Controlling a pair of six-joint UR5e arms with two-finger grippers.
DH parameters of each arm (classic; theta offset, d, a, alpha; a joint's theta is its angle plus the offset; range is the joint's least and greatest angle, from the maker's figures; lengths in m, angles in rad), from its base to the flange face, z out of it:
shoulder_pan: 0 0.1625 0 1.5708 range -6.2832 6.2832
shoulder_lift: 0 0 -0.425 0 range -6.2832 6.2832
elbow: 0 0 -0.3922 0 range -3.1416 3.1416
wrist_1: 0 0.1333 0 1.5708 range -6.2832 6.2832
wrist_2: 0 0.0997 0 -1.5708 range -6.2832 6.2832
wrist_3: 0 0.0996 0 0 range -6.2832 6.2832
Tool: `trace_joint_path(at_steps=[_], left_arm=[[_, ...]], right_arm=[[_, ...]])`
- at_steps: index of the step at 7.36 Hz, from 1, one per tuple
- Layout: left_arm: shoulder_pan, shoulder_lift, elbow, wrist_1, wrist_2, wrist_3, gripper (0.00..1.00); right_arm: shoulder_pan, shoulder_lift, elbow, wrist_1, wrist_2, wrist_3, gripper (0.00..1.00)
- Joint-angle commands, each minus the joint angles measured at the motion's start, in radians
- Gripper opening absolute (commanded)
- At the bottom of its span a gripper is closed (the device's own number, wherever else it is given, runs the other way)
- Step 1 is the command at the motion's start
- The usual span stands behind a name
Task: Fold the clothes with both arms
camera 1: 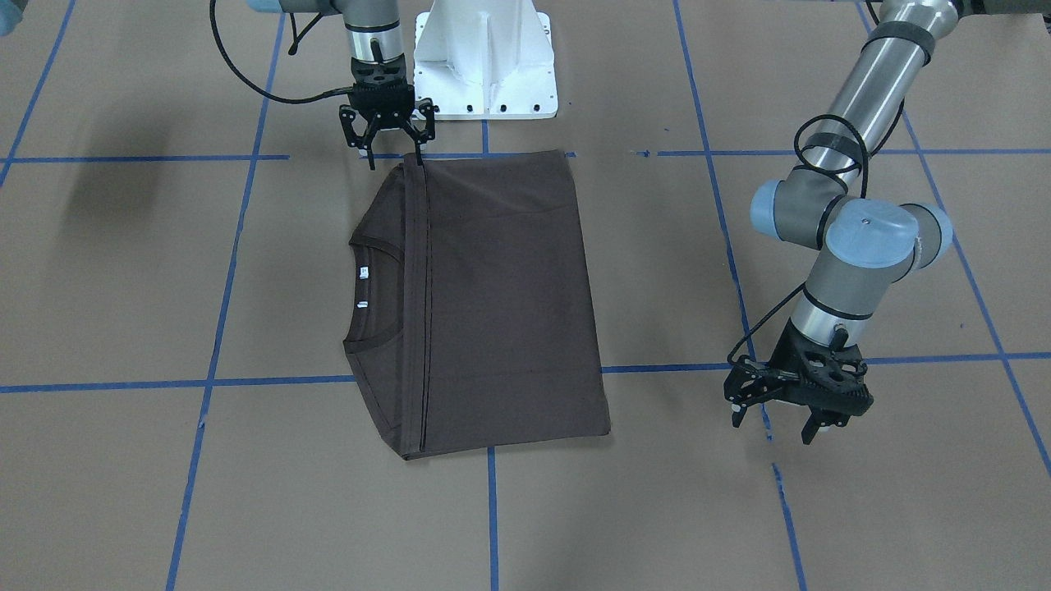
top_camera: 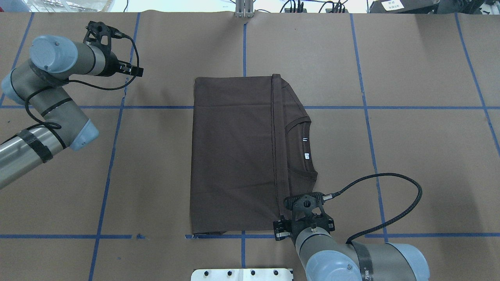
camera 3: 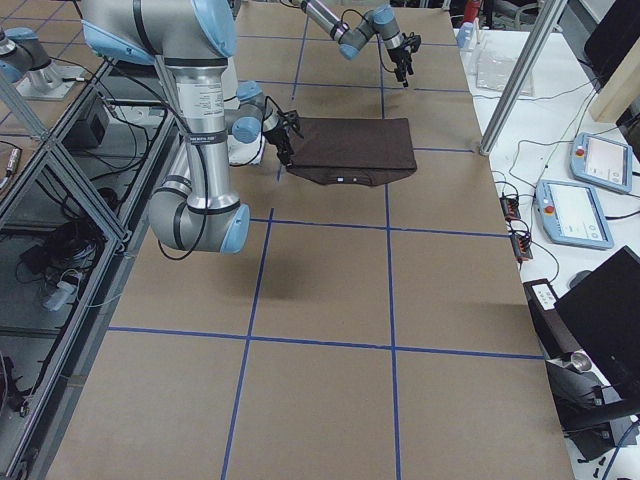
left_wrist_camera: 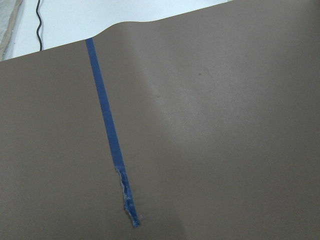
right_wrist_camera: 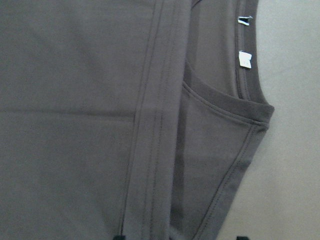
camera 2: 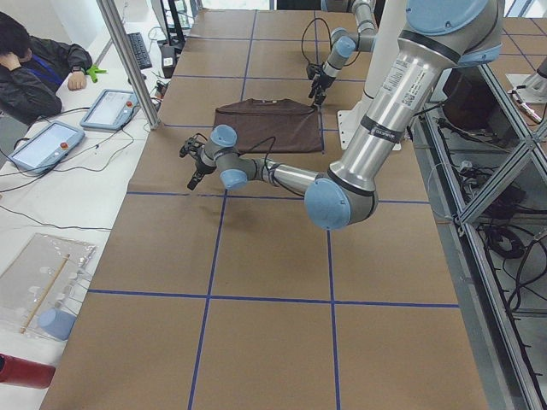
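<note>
The dark brown T-shirt (camera 1: 501, 304) lies flat in the middle of the front-facing frame, folded in half with the shoulders and collar sticking out past the hem. Its hem (camera 1: 415, 312) runs as a straight band just beside the ribbed collar (camera 1: 374, 245), where two small white tags (camera 1: 362, 273) show. The right gripper (camera 1: 387, 139), jaws apart, stands at the shirt's upper left corner. The left gripper (camera 1: 778, 414), also spread, hangs at the lower right, well apart from the shirt.
</note>
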Motion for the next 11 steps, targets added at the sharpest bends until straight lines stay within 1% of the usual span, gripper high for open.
trace_joint_path(at_steps=[1,2,3,5,8,10,11], left_arm=[[0.005,0.0,0.002,0.0,0.0,0.0,1.0],[0.005,0.001,0.002,0.0,0.0,0.0,1.0],[0.005,0.002,0.002,0.0,0.0,0.0,1.0],[0.005,0.002,0.0,0.0,0.0,0.0,1.0],[0.005,0.002,0.0,0.0,0.0,-0.002,1.0],[0.006,0.002,0.0,0.0,0.0,-0.002,1.0],[0.006,0.002,0.002,-0.002,0.0,-0.035,1.0]], right_arm=[[-0.021,0.011,0.0,0.002,-0.002,-0.043,0.68],[-0.029,0.013,0.0,0.005,-0.002,-0.045,0.65],[-0.033,0.013,-0.005,0.007,-0.002,-0.045,0.56],[-0.038,0.014,-0.006,0.008,-0.004,-0.042,0.0],[-0.027,0.023,0.006,0.01,-0.01,-0.042,0.0],[-0.019,-0.012,0.006,0.008,-0.01,-0.019,0.0],[-0.033,-0.044,0.011,0.008,-0.01,0.087,0.0]])
